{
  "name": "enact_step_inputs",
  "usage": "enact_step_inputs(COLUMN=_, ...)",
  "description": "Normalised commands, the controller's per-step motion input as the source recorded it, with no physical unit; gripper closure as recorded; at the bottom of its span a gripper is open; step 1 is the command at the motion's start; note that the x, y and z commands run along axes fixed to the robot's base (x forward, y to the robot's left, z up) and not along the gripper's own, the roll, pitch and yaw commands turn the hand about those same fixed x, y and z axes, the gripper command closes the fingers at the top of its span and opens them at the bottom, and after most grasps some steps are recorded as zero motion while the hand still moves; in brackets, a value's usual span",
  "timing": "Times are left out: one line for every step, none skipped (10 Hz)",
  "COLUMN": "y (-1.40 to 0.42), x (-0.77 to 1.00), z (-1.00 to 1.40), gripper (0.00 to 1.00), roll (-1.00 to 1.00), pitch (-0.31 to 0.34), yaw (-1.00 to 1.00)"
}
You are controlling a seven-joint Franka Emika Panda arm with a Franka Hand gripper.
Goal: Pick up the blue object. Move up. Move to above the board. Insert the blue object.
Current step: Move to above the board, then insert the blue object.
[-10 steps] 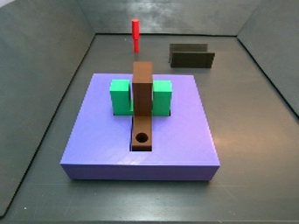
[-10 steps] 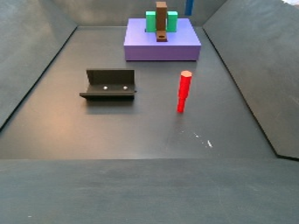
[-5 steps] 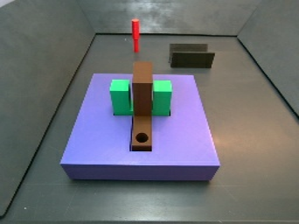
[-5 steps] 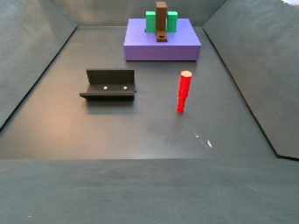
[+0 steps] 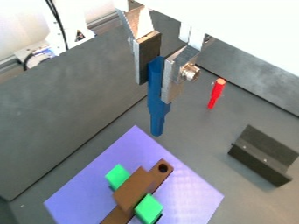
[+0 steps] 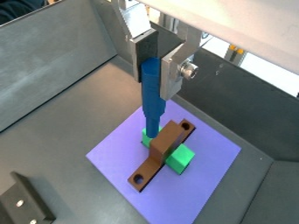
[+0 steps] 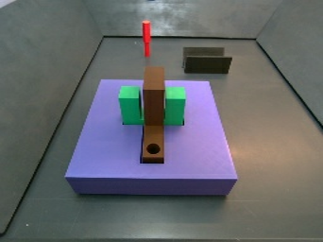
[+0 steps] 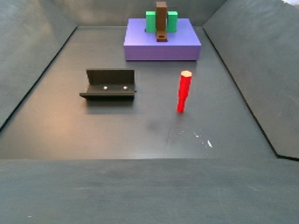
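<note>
My gripper (image 5: 156, 87) is shut on the blue object (image 5: 156, 109), a blue peg that hangs down between the silver fingers; both show in both wrist views (image 6: 152, 83), (image 6: 152, 109). Neither appears in the side views. The board (image 7: 154, 99) is a brown plank lying across a green block (image 7: 130, 104) on a purple platform (image 7: 113, 151). It has a round hole (image 7: 154, 148) at each end. From the wrist views the peg hangs high above the platform, with the board (image 6: 160, 153) below it. No red tip shows on the peg.
A red peg (image 8: 184, 92) stands upright on the dark floor, also in a side view (image 7: 146, 36) and a wrist view (image 5: 216, 92). The fixture (image 8: 108, 84) stands on the floor apart from the platform. Grey walls enclose the floor.
</note>
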Motion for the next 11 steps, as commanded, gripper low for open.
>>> enact_step_inputs(y=-0.18, x=0.08, z=0.04, gripper=1.0, roll=0.02, pitch=0.083, yaw=0.01)
enact_step_inputs(y=-0.75, x=0.0, z=-0.36, gripper=1.0, roll=-0.19, pitch=-0.027, yaw=0.03)
enact_step_inputs(y=-0.89, x=0.0, z=-0.46, gripper=1.0, roll=-0.14, pitch=-0.009, yaw=0.07)
enact_step_inputs(y=-0.99, x=0.0, z=-0.46, gripper=1.0, roll=-0.04, pitch=-0.021, yaw=0.09)
enact_step_inputs(y=-1.0, x=-0.02, z=-0.45, gripper=1.0, roll=0.0, pitch=-0.09, yaw=0.11)
enact_step_inputs(y=-1.0, x=-0.04, z=-0.48, gripper=1.0, roll=0.03, pitch=-0.1, yaw=0.12)
enact_step_inputs(y=-1.0, x=0.0, z=-0.52, gripper=1.0, roll=0.05, pitch=-0.15, yaw=0.12)
enact_step_inputs(y=-0.67, x=-0.03, z=-0.75, gripper=1.0, roll=0.07, pitch=-0.237, yaw=0.01)
enact_step_inputs(y=-0.64, x=-0.02, z=-0.73, gripper=1.0, roll=0.07, pitch=-0.243, yaw=0.04)
enact_step_inputs(y=-0.57, x=0.0, z=-0.75, gripper=1.0, roll=0.11, pitch=-0.234, yaw=0.06)
enact_step_inputs(y=-0.49, x=0.0, z=-0.7, gripper=1.0, roll=0.24, pitch=-0.197, yaw=0.0)
